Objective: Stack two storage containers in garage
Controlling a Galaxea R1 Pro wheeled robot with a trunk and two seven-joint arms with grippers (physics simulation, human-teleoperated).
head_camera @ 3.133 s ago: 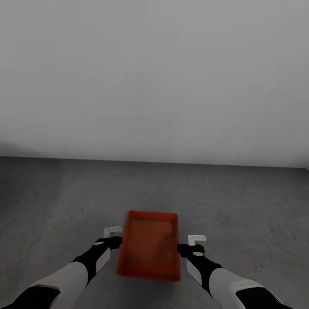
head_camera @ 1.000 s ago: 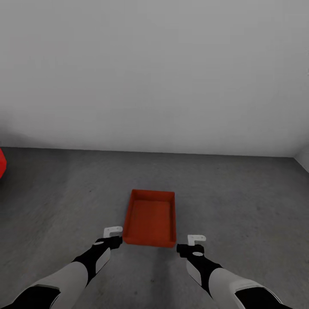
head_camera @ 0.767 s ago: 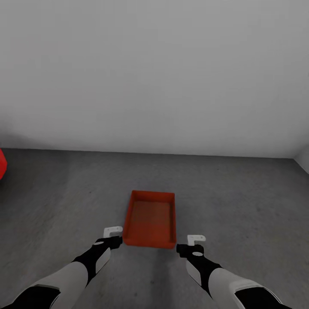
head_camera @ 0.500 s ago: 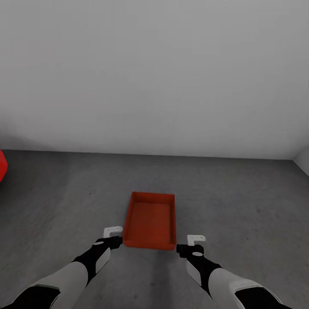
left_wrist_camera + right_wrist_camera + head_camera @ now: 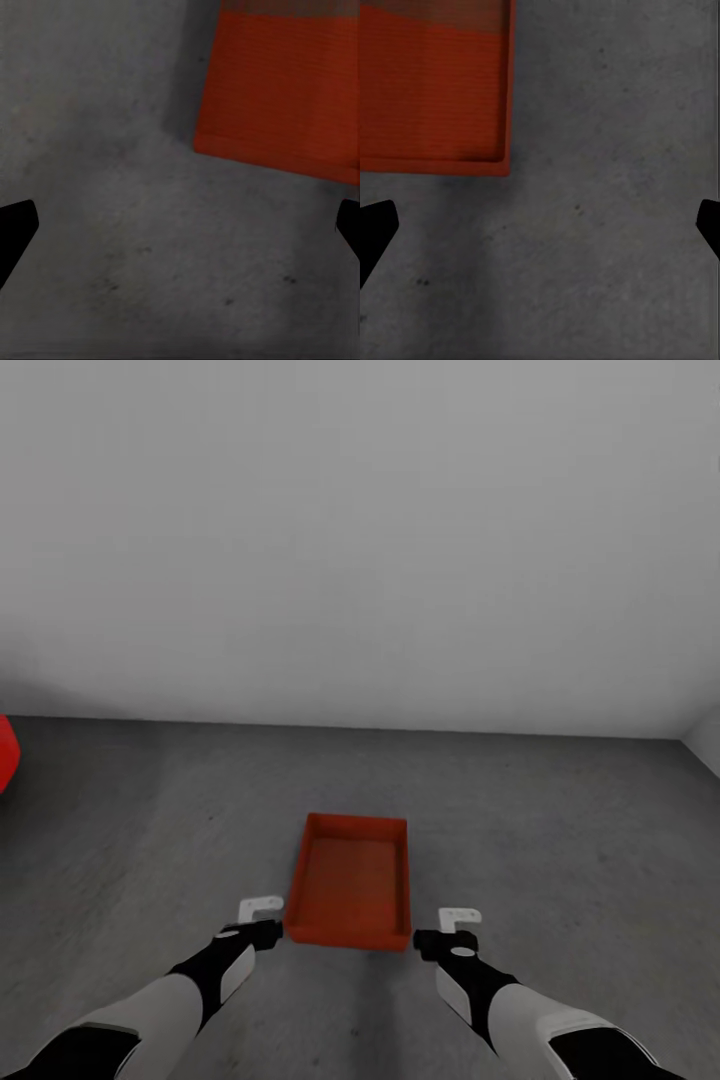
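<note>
Orange-red container [image 5: 349, 881] sits on dark concrete floor [image 5: 560, 830] at 12 o'clock from robot, between both grippers, touching neither. Left gripper [image 5: 262, 916] and right gripper [image 5: 458, 921] both spread wide, holding nothing. Red car bit [image 5: 5, 752] at 9 o'clock, white wall [image 5: 360, 540] behind.

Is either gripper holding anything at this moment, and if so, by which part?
Nothing is held. The left gripper and right gripper are open, apart from the storage container, which sits on the floor between and ahead of them.

Bare floor [image 5: 560, 830] around container [image 5: 350, 880]
</note>
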